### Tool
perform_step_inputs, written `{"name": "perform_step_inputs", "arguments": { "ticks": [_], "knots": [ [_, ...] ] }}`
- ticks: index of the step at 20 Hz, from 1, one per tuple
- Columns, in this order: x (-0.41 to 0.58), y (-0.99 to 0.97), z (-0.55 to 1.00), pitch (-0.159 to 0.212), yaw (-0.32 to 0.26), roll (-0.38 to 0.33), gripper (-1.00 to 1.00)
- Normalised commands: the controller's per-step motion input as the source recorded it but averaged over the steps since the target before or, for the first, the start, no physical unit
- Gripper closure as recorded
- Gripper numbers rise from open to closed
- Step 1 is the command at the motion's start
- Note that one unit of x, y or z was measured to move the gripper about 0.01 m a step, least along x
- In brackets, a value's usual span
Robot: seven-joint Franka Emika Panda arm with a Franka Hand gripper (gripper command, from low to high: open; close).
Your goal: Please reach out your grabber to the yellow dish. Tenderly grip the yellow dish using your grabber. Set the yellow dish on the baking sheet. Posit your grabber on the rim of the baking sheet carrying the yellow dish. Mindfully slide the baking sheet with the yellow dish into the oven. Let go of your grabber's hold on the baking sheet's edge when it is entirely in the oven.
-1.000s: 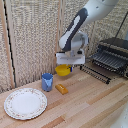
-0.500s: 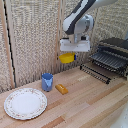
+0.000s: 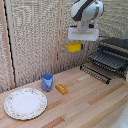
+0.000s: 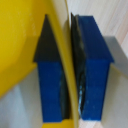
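Observation:
My gripper [image 3: 76, 44] hangs from the white and grey arm, high above the wooden table, and is shut on the yellow dish [image 3: 74, 47]. The dish is lifted well clear of the table. In the wrist view the two blue fingers [image 4: 92, 70] pinch the thin rim of the yellow dish [image 4: 20, 45] between them. The baking sheet [image 3: 96, 73], a dark wire-barred tray, lies on the oven's open front at the exterior view's right. The oven [image 3: 114, 54] is a dark box behind it. The dish is to the left of the tray and higher.
A blue cup [image 3: 47, 81] and a small orange-yellow block [image 3: 61, 89] stand on the table below the dish. A large white floral-rimmed plate [image 3: 25, 103] lies at the exterior view's lower left. A woven screen wall stands behind.
The gripper has risen with the yellow dish, from near the table beside the block to high above it, and has shifted slightly toward the oven.

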Motion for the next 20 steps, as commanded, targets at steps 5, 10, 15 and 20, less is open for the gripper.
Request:
{"name": "perform_step_inputs", "arguments": {
  "ticks": [5,10,15,20],
  "knots": [
    [0.000,-0.96,0.37,0.000,-0.081,0.000,1.00],
    [-0.022,-0.92,0.08,0.000,-0.093,0.000,1.00],
    [-0.068,-0.79,-0.11,0.000,-0.080,0.001,1.00],
    [-0.064,-0.61,-0.20,0.004,-0.039,0.013,1.00]
  ]
}}
